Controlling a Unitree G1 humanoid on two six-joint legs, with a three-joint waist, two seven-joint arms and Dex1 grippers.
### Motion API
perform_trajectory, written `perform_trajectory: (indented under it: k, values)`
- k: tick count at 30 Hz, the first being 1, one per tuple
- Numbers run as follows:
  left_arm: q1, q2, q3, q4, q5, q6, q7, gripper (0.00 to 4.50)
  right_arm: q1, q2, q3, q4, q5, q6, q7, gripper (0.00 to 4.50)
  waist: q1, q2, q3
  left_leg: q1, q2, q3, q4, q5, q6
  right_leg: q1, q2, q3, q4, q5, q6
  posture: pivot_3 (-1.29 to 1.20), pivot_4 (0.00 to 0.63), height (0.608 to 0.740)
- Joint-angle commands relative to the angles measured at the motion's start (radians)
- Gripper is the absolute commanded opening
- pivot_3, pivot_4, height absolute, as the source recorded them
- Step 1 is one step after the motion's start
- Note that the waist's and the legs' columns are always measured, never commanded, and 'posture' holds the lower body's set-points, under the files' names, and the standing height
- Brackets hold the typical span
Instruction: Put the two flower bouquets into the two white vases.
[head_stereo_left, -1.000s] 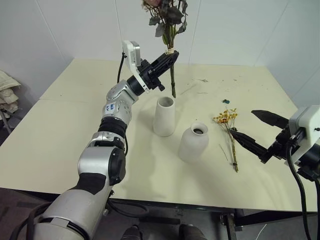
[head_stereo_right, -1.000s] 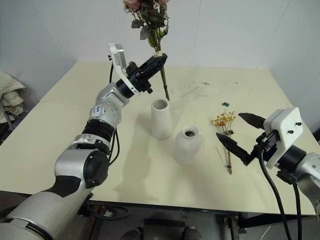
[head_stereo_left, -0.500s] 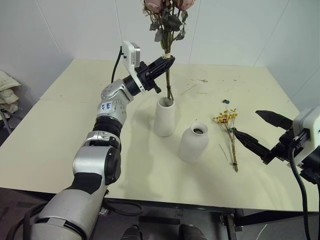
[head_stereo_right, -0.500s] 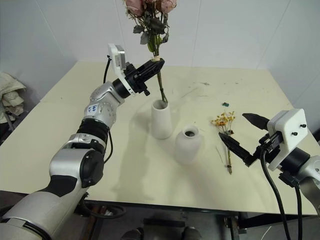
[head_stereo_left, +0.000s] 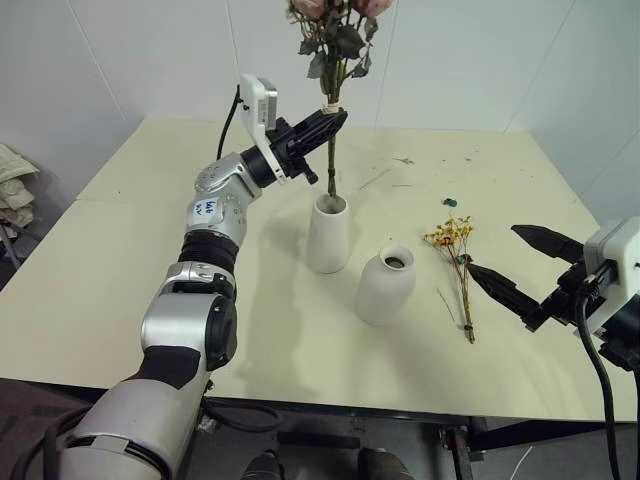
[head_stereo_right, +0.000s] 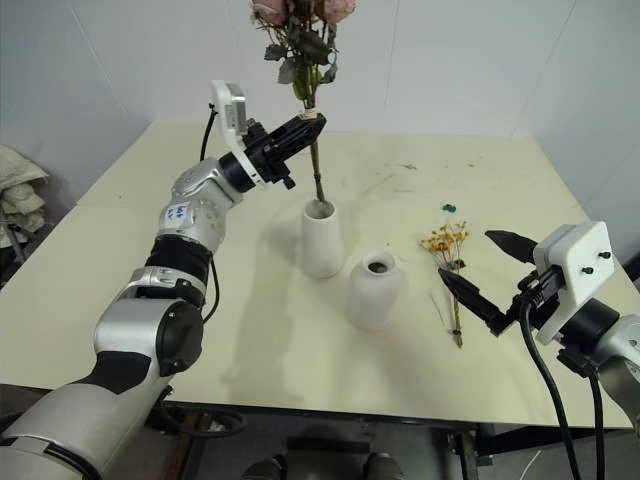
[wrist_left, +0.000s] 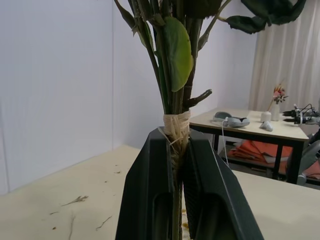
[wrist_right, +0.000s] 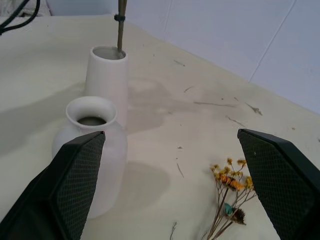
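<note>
The rose bouquet (head_stereo_left: 333, 60) is pinched at its tied stems by the left gripper (head_stereo_left: 328, 123), its stem ends dipped into the taller vase (head_stereo_left: 328, 234) directly below. The shorter vase (head_stereo_left: 386, 284) stands empty — the yellow bouquet (head_stereo_left: 458, 266) lies on the worktop (head_stereo_left: 120, 270) just beyond the spread right gripper (head_stereo_left: 520, 270).

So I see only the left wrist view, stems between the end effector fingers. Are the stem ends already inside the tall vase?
Observer: Yes, the rose bouquet has its stem ends just inside the mouth of the tall vase.
Operator: Is the left end effector shut on it?
Observer: Yes, the left end effector grips the stems at the twine, above the vase.
Operator: Where is the other bouquet?
Observer: The yellow bouquet lies on the table, beside the short vase, near the open right end effector.
</note>
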Motion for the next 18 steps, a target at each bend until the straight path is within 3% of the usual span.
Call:
perform_trajectory:
  k: [1, 18]
  values:
    - [-0.002, 0.014, 0.018, -0.071, -0.036, 0.021, -0.010, 0.02, 0.010, 0.005, -0.050, -0.039, 0.018, -0.010, -0.009, 4.50, 0.002, 0.000, 0.000, 0.000, 0.000, 0.000, 0.000, 0.000, 0.000, 0.000, 0.000, 0.000, 0.000, 0.000, 0.000, 0.00, 0.150, 0.740]
    - [0.080, -0.030, -0.032, -0.148, -0.032, 0.098, -0.011, 0.02, -0.011, -0.001, -0.030, -0.024, 0.017, -0.007, -0.016, 4.50, 0.003, 0.000, 0.000, 0.000, 0.000, 0.000, 0.001, 0.000, 0.000, 0.000, 0.000, 0.000, 0.000, 0.000, 0.000, 0.00, 0.150, 0.740]
